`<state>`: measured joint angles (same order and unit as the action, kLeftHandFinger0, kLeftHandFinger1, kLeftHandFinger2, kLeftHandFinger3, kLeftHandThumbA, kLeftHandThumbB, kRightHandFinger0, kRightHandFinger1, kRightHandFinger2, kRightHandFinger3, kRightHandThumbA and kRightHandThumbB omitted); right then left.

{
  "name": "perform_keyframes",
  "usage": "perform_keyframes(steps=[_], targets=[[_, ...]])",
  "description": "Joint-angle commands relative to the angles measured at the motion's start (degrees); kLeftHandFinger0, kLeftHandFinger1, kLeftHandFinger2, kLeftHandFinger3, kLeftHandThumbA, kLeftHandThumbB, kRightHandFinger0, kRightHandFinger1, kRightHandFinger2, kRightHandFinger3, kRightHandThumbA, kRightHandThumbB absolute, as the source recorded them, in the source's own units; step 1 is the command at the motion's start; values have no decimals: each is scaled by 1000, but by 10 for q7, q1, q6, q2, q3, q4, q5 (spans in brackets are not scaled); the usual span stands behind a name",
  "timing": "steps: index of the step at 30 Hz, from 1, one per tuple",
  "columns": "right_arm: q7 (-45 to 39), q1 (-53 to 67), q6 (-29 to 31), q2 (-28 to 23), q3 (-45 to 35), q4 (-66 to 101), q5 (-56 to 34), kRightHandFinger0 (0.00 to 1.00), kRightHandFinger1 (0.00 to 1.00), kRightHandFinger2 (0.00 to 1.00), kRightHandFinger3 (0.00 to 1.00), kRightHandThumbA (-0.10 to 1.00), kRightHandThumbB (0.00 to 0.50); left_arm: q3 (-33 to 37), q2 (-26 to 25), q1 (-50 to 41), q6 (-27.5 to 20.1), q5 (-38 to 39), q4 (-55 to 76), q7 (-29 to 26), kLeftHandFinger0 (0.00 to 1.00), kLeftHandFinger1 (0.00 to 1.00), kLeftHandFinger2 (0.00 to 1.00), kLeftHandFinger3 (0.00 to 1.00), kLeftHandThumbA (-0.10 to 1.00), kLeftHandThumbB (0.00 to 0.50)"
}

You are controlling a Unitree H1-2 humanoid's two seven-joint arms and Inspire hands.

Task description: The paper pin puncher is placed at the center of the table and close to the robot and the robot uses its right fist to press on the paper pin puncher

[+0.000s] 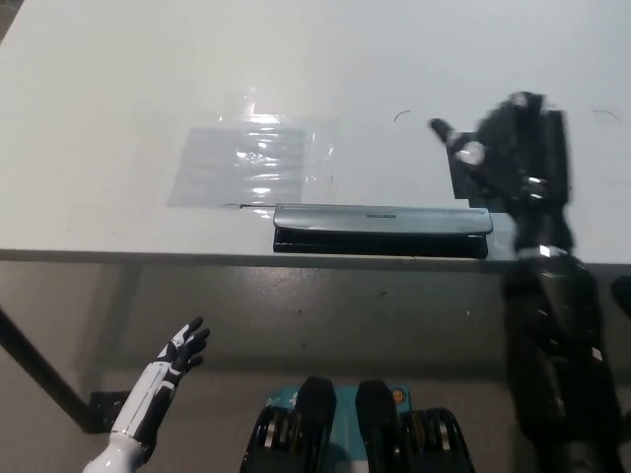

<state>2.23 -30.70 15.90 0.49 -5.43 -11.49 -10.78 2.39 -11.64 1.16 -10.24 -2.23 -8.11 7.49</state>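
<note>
1. Paper pin puncher (381, 229) lying flat right at the near edge of the white tabletop (315, 59), roughly centre, long side running along that edge; silver top bar over a black base, nothing touching it
2. Just behind its left end, a clear plastic sheet (251, 163) taped flat on the tabletop, glare across it
3. Behind its right end, a dark square patch (460, 177) stuck on the surface, mostly covered by the arm
4. Right hand (508, 148), black, off to the right of the puncher and above that dark patch, clear of the puncher. Pretty blurred, so hard to call exactly, but looks balled into a fist with only the thumb sticking out to the left, holding nothing
5. Black right forearm running down from it past the tabletop edge to the bottom right
6. Left hand (177, 353), white with dark fingers, down at lower left below the tabletop edge, fingers spread apart, empty, well away from everything
7. Couple of faint pen-like marks on the tabletop farther back
</note>
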Motion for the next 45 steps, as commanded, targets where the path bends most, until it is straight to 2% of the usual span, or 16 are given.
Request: perform_keyframes(steps=[1, 5, 8, 12, 13, 14, 15, 16, 17, 20, 23, 25, 29, 32, 34, 45], targets=[[-22, 139, -164, -102, 5, 466, -128, 0, 0, 0, 0, 1000, 152, 0, -17, 29, -9, -4, 27, 11, 1000, 1000, 1000, 1000, 1000, 170], [-34, 213, -122, -90, 10, 427, -101, 0, 0, 0, 0, 1000, 148, 0, -17, 26, -10, -5, 28, 11, 1000, 1000, 1000, 1000, 1000, 172], [-33, 266, -98, -76, 15, 386, -63, 0, 0, 0, 0, 1000, 70, 2, -18, 29, -17, -6, 21, 12, 1000, 1000, 1000, 1000, 1000, 164], [-52, 301, -67, -71, 26, 304, -60, 30, 0, 0, 6, 1000, 52, 1, -16, 31, -14, -1, 21, 12, 1000, 1000, 1000, 1000, 1000, 167], [-58, 303, -62, -72, 29, 284, -58, 135, 129, 167, 170, 1000, 99, 1, -15, 30, -10, -1, 24, 11, 1000, 1000, 1000, 1000, 1000, 172], [-67, 309, -53, -75, 37, 256, -53, 318, 312, 362, 363, 998, 137, 1, -16, 27, -6, -1, 28, 11, 1000, 1000, 1000, 1000, 1000, 174], [-66, 313, -51, -78, 43, 241, -32, 540, 564, 628, 591, 1000, 178, 2, -16, 26, -5, 0, 29, 11, 1000, 1000, 1000, 1000, 1000, 176], [-70, 314, -33, -84, 56, 206, 6, 900, 1000, 1000, 1000, 1000, 191, 2, -16, 26, -3, 0, 29, 12, 1000, 1000, 1000, 1000, 1000, 174], [-77, 312, -20, -90, 64, 186, 18, 1000, 1000, 1000, 1000, 1000, 193, 3, -17, 27, -5, -1, 28, 12, 1000, 1000, 1000, 1000, 1000, 167], [-97, 309, 4, -107, 91, 127, 40, 1000, 1000, 1000, 1000, 1000, 209, 5, -17, 28, -12, -4, 24, 9, 1000, 1000, 1000, 1000, 1000, 168], [-99, 300, 1, -99, 100, 67, 28, 1000, 1000, 1000, 1000, 1000, 294, 5, -17, 28, -10, -3, 25, 9, 1000, 1000, 1000, 1000, 1000, 173], [-98, 296, -7, -93, 101, 45, 23, 1000, 1000, 1000, 1000, 1000, 309, 4, -17, 28, -9, -4, 26, 8, 1000, 1000, 1000, 1000, 1000, 174], [-98, 293, -24, -90, 101, 26, 20, 1000, 1000, 1000, 1000, 1000, 289, 3, -18, 31, -6, -1, 27, 10, 1000, 1000, 1000, 1000, 1000, 186], [-100, 290, -4, -85, 96, 3, 16, 1000, 1000, 1000, 1000, 1000, 301, 5, -18, 31, -7, -2, 27, 11, 1000, 1000, 1000, 1000, 1000, 193], [-103, 288, 4, -83, 94, -4, 15, 1000, 1000, 1000, 1000, 1000, 275, 4, -18, 31, -5, -4, 28, 9, 1000, 1000, 1000, 1000, 1000, 201], [-110, 320, -12, -76, 95, 36, 15, 1000, 1000, 1000, 1000, 1000, 267, 1, -20, 33, -2, 1, 31, 10, 1000, 1000, 1000, 1000, 1000, 177]])
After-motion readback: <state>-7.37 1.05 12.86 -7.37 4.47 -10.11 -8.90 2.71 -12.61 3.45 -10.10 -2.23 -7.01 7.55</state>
